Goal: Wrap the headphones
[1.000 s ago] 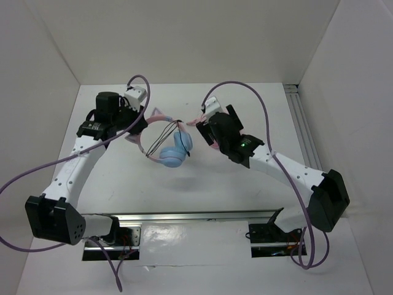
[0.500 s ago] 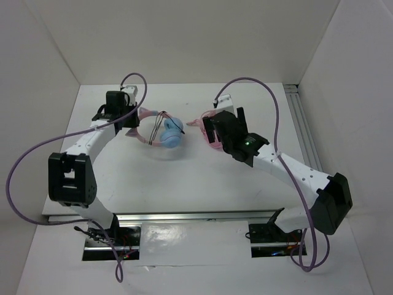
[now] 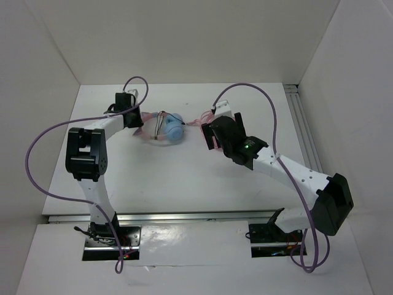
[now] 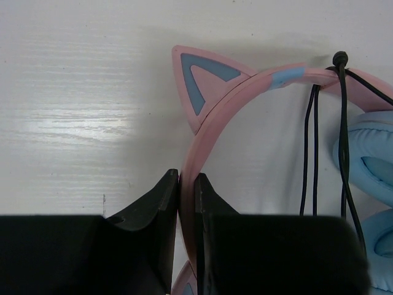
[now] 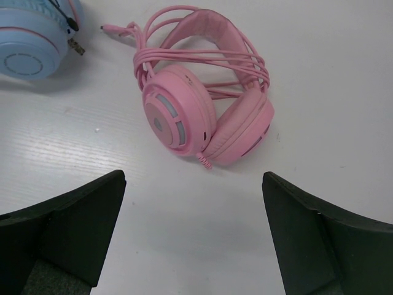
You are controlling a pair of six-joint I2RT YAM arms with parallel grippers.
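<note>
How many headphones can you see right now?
2. The blue-cupped headphones are far centre-left, headband pinched in the left tool. The pink headphones lie just ahead of the open right tool, largely hidden from above.

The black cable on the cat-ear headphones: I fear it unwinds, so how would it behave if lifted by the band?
The cable is thin and drapes over the headband in slack strands, so it is probably floppy. No tie shows, so loops may slip. The headband, pinched in the left pincer, looks stiff.

White tabletop (image 3: 184, 184) inside plain white walls (image 3: 196, 37), metal rail (image 3: 202, 216) along near edge
</note>
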